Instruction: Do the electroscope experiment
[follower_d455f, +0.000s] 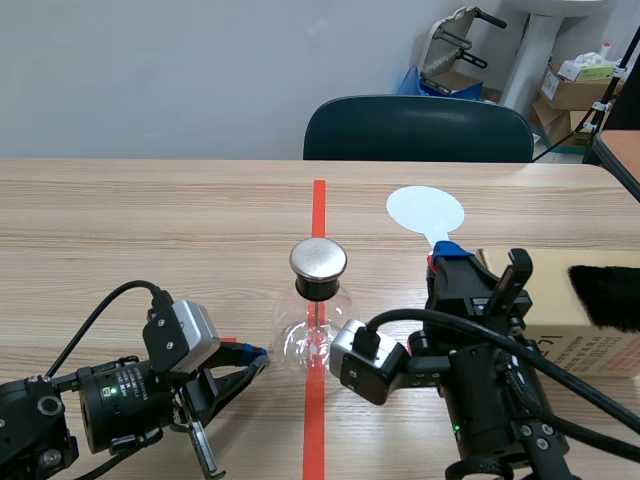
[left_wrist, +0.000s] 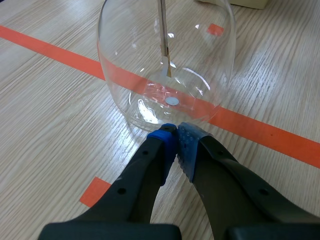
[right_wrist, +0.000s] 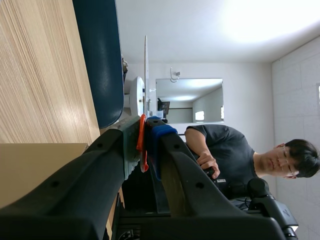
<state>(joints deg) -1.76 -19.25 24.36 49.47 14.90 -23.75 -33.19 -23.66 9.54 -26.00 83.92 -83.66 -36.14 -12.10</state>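
**Desk:** Where does the electroscope (follower_d455f: 317, 330) stand?

**Photographer:** Mid-table, on the orange-red tape line (follower_d455f: 318, 205). It is a clear glass flask with a metal cap (follower_d455f: 318, 260) on top, and a thin strip hangs straight down inside it.

**Desk:** And the arms?

**Photographer:** The left gripper (left_wrist: 176, 131) lies low to the electroscope's left. Its fingers are pressed together on nothing, with the tips at the foot of the glass and seemingly touching it. The right gripper (follower_d455f: 447, 255) is to the electroscope's right, clamped on the red handle (right_wrist: 142, 142) of a white paddle (follower_d455f: 425, 210), whose disc lies beyond and to the right of the cap.

**Desk:** Which step?

**Photographer:** By my reading, the paddle is in hand but not yet presented. A cardboard box (follower_d455f: 560, 320) bearing black fur (follower_d455f: 605, 295) sits farther right of the electroscope. The next move probably calls for bringing the disc to the cap without jolting the flask.
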